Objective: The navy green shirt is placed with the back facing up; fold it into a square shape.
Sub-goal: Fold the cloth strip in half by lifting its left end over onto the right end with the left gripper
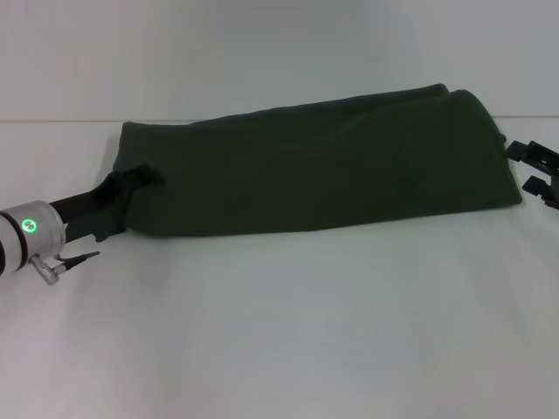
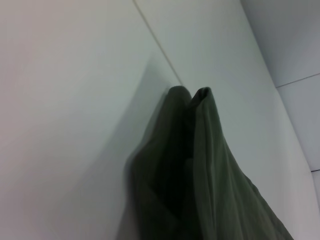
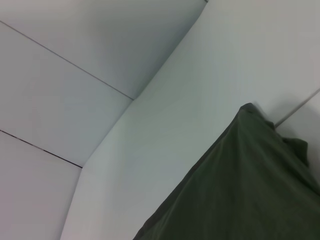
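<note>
The navy green shirt lies across the far middle of the white bench as a long band running left to right, already folded lengthwise, with doubled layers visible in the left wrist view. The right end rests on the bench.

The left end effector is at the shirt's left end, with its black fingers overlapping the fabric edge. It is open, not clamped on the cloth. The right end effector sits just beside the shirt's right end. Its fingers stand apart and grip nothing, though it is cropped at the frame edge.

Step in hand, judged: bring the two ends together to shorten the band into a square.

How to do it well:
- Pinch all layers at the end, not just the top one. The left wrist view shows two separate edges that could split.
- Get the right end effector onto the right end before lifting, at a matching depth on the cloth.
- Lift low and carry one end over the other, keeping the long edges aligned.
- Lay it down flat and release only once the fabric rests on the bench, or the soft cloth may slump and skew.
</note>
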{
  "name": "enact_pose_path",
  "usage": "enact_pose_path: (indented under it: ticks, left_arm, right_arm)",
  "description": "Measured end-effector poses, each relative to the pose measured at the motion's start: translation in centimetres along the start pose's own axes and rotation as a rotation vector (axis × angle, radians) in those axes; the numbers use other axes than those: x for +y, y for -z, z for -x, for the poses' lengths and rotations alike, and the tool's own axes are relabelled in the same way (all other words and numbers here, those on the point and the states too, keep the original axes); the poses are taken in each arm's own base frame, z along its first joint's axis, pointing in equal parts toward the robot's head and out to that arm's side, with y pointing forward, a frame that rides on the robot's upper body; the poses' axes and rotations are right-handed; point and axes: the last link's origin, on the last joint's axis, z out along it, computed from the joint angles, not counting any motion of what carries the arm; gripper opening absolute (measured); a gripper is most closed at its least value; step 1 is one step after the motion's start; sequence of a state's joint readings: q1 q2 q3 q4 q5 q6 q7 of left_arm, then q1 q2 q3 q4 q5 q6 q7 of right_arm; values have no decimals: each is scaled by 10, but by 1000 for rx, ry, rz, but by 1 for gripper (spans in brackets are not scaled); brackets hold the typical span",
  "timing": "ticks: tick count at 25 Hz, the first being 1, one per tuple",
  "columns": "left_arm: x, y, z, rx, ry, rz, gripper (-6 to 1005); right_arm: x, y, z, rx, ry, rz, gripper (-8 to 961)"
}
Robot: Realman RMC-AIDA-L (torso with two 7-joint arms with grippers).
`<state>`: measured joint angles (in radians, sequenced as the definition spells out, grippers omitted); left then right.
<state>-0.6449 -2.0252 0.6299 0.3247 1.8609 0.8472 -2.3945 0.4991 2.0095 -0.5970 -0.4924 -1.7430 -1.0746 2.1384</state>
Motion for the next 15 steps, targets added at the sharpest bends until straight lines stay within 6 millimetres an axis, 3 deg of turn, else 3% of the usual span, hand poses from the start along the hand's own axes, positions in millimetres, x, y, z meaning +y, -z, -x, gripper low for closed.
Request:
enact_pose_path:
  ticks: [5, 10, 13, 15]
  left_arm:
    - [3, -2, 0, 3, -19, 5, 839]
    - [3, -2, 0, 6, -21, 4, 622]
    - [2, -1, 0, 8, -30, 3, 392]
    - [3, -1, 0, 10, -47, 7, 320]
  right_arm:
    - [0, 0, 0, 0, 0, 1, 929]
    - [0, 0, 0, -3, -1, -1, 929]
    - [-1, 0, 0, -4, -2, -2, 929]
    - [-1, 1, 1, -5, -3, -2, 929]
